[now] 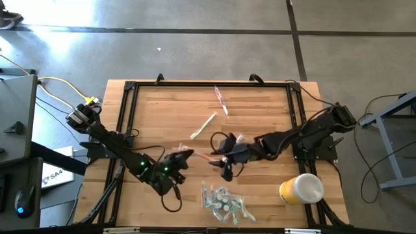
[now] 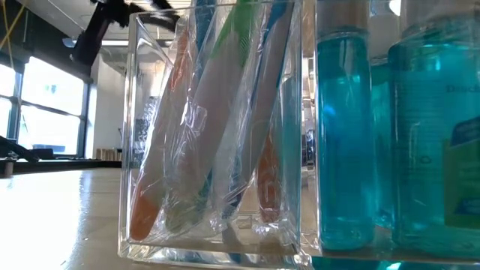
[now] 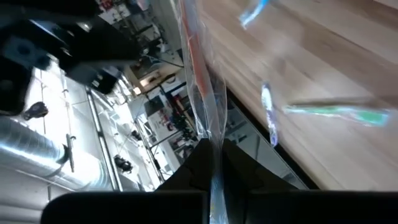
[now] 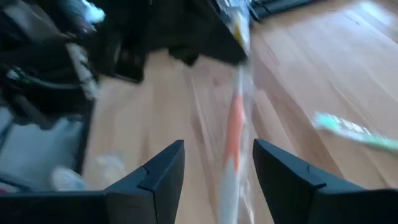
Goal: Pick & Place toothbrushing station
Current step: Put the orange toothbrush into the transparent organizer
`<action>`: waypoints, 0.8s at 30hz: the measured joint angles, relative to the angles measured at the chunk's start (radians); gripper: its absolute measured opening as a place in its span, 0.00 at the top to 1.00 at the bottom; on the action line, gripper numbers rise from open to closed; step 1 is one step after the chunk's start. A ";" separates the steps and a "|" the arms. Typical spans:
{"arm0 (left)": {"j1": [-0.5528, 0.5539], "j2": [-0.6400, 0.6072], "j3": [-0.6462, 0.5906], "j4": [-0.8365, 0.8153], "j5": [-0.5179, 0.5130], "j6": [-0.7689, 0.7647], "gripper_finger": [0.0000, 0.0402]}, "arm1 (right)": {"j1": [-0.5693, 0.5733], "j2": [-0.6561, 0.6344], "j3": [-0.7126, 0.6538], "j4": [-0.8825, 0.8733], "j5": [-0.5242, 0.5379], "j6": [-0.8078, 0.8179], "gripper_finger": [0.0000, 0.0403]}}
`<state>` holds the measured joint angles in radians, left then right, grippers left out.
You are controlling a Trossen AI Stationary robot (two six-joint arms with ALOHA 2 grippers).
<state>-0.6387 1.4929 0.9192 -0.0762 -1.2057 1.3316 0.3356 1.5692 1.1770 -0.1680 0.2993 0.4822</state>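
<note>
looking down on your table (image 1: 260,117), you have both arms meeting near the middle of the wooden top. your left gripper (image 1: 184,156) is clenched on one end of a wrapped orange toothbrush (image 1: 198,155), and its wrist camera shows the clear wrapper pinched tight between the dark fingers (image 3: 239,165). your right gripper (image 1: 218,159) sits just at the other end of that same toothbrush, with its fingers (image 4: 163,168) spread apart and the orange handle (image 4: 232,134) lying between them, not gripped. a green toothbrush (image 1: 203,125) lies loose on the wood beyond the grippers, and another wrapped one (image 1: 221,101) lies farther off toward the far edge. at the near edge you have the clear holder (image 2: 217,135) with several wrapped brushes standing tilted in it, blue bottles (image 2: 343,127) just beside it. a yellow and white cup (image 1: 301,189) lies on its side near the right arm's base.
</note>
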 joint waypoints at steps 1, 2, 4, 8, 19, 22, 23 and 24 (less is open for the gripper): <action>0.009 0.000 0.009 0.005 0.002 0.005 0.99 | -0.013 0.000 0.000 0.024 -0.025 -0.012 0.55; 0.014 0.002 0.016 0.007 0.006 0.010 0.99 | -0.026 0.001 0.000 0.038 -0.043 -0.014 0.55; 0.031 0.012 0.024 0.012 0.008 0.021 0.99 | -0.051 0.002 0.000 0.036 -0.070 -0.014 0.55; 0.060 0.016 0.039 0.014 0.014 0.047 0.99 | -0.079 0.004 0.000 0.018 -0.073 -0.016 0.52; 0.109 0.031 0.039 0.205 0.096 0.208 0.99 | -0.131 0.009 0.000 0.010 -0.074 -0.054 0.41; 0.109 0.033 0.039 0.238 0.123 0.238 0.99 | -0.143 0.009 0.000 0.009 -0.106 -0.068 0.43; 0.109 0.033 0.039 0.244 0.127 0.239 0.99 | -0.146 0.009 0.000 0.010 -0.116 -0.068 0.44; 0.109 0.033 0.039 0.245 0.126 0.239 0.99 | -0.148 0.009 0.000 0.012 -0.125 -0.068 0.45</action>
<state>-0.5294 1.5260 0.9585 0.1692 -1.0792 1.5705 0.1881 1.5784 1.1770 -0.1560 0.1739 0.4137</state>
